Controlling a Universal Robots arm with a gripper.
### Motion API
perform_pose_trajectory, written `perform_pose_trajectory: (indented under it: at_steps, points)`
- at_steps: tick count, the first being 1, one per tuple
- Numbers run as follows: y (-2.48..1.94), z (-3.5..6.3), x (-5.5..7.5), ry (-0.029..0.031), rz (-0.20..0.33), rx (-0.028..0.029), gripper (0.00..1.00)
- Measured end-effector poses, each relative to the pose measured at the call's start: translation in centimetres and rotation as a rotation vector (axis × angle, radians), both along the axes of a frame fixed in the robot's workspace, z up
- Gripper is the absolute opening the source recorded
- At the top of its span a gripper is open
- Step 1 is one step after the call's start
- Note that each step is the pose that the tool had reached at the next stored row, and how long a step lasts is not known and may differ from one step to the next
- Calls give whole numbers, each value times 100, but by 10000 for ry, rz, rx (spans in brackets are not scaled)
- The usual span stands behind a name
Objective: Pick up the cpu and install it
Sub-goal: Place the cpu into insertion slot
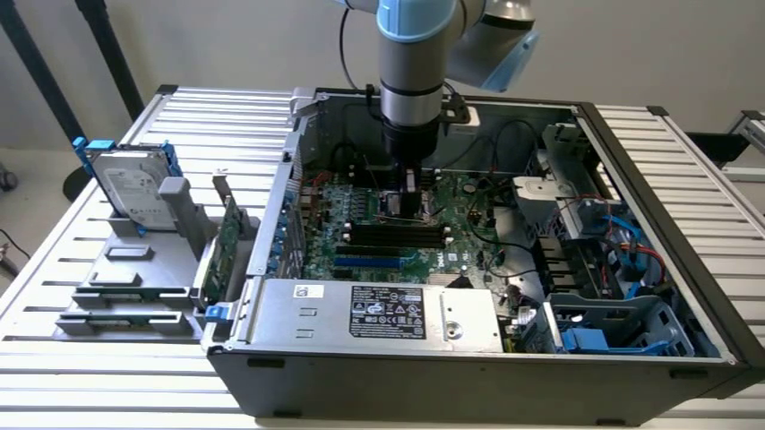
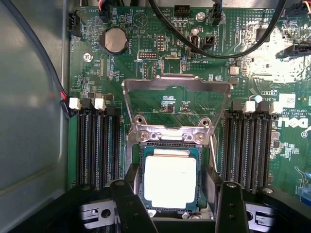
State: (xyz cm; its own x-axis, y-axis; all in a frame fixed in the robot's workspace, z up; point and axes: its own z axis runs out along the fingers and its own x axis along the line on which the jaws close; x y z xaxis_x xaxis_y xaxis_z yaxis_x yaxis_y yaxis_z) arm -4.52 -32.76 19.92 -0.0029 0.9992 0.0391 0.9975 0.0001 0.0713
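slatted metal table (image 1: pixel 120 394), pale wall (image 1: pixel 239 45) behind, cpu (image 2: pixel 170 180) seemingly seated, jaws apart

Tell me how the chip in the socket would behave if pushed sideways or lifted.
The chip looks flat and rigid, so it probably will not bend or roll. It sits inside the socket, whose rim likely blocks sliding. Its smooth metal top may be slippery.

My arm (image 1: pixel 417 54) reaches straight down; its wrist (image 1: pixel 408 134) stands upright directly above my fingers (image 2: pixel 127 206); my gripper (image 1: pixel 410 193) points downward at its end; the two dark fingers stand spread wide and parallel, pads facing inward across a broad gap; they clamp nothing.
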Motion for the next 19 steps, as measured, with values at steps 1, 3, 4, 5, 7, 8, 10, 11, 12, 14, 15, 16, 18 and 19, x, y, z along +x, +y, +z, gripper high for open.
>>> perform_pose_trajectory:
  at_steps: [1, 3, 4, 5, 7, 8, 10, 11, 12, 14, 15, 16, 18, 19]
  points:
    - [0, 5, 0, 3, 0, -1, 63]
    - [0, 17, 0, 6, 0, 0, 63]
    - [0, 25, 0, 9, 0, -1, 63]
    - [0, 35, 0, 9, 0, -1, 63]
    - [0, 61, 0, 12, 0, 0, 63]
    - [0, 76, -1, 14, 1, -2, 63]
    - [0, 103, -10, 23, 0, 1, 63]
    - [-1, 114, -17, 30, 0, 3, 63]
    - [-1, 126, -26, 37, 0, 5, 63]
    - [-1, 146, -54, 57, 0, 6, 63]
    - [0, 152, -73, 68, 0, 8, 63]
    - [-1, 157, -101, 81, 0, 8, 60]
    - [-1, 161, -172, 100, 0, 8, 48]
    - [-1, 163, -213, 109, 0, 7, 42]
